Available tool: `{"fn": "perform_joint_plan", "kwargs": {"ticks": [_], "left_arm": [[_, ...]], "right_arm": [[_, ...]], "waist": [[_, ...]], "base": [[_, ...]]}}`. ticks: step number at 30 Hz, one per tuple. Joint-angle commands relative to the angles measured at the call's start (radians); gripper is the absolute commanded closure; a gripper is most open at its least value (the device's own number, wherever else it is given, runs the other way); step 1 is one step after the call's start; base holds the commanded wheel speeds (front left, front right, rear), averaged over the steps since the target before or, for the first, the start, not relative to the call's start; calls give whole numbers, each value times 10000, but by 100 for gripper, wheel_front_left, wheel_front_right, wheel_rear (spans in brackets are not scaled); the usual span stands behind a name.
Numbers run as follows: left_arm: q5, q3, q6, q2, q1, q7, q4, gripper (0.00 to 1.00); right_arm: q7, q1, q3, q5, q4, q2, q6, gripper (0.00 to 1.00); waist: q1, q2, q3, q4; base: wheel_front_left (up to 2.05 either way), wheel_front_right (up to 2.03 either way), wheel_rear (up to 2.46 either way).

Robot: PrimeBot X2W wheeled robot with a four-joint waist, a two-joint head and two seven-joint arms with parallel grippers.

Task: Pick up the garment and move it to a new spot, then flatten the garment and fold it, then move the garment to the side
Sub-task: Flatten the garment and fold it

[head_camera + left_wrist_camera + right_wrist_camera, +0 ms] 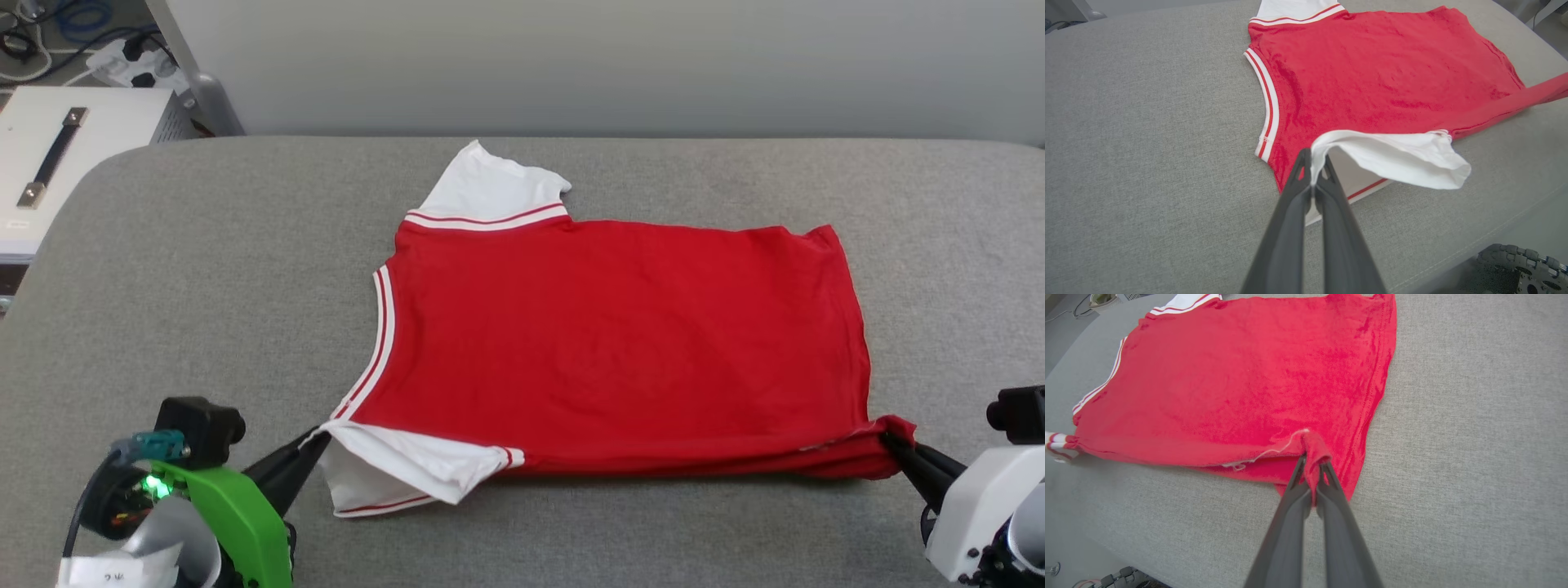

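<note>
The shirt (620,343) lay spread mid-table (204,286). I had the left gripper (321,438) clamped on its near white sleeve and the right gripper (888,441) pinching the near hem corner. A white box (73,139) sat off the far-left corner, well apart.

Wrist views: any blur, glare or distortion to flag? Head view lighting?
Head view: soft even light, thin shadow under the near edge of the garment. Left wrist view: wide-angle stretch, left tool looms large. Right wrist view: red blotchy, oversaturated; no glare.
</note>
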Motion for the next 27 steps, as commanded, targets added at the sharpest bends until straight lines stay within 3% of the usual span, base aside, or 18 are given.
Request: {"fn": "perform_joint_plan", "kwargs": {"ticks": [1, 10, 23, 24, 25, 26, 27], "left_arm": [[158, 53, -76, -113, -415, 13, 134, 100], [518, -88, -422, -715, -2671, 186, 1892, 100], [1126, -749, -906, -1187, -4137, -233, 4078, 100], [1147, -803, -923, -1237, -4194, -261, 4237, 94], [1192, -877, -938, -1298, -4255, -292, 4439, 51], [1194, -902, -939, -1367, -4294, -325, 4610, 4], [1142, -886, -897, -1475, -4324, -351, 4839, 0]], "right_arm": [[93, -310, -10, -71, 28, 4, -78, 100], [512, -2041, 446, -420, 805, 15, -78, 100], [319, -3179, 1044, -672, 1904, 68, -78, 100], [312, -3216, 1082, -669, 1966, 68, -78, 100], [290, -3256, 1121, -672, 2043, 70, -78, 100], [242, -3288, 1144, -688, 2095, 73, -78, 56], [168, -3321, 1162, -703, 2161, 89, -78, 0]], "waist": [[1, 0, 616, -87], [1, 0, 2050, -174], [1, 0, 2624, -276], [1, 0, 2625, -277], [1, 0, 2618, -277], [1, 0, 2603, -275], [1, 0, 2572, -274]], "base": [[0, 0, 0], [0, 0, 0], [0, 0, 0], [0, 0, 0], [0, 0, 0], [0, 0, 0], [0, 0, 0]]}}
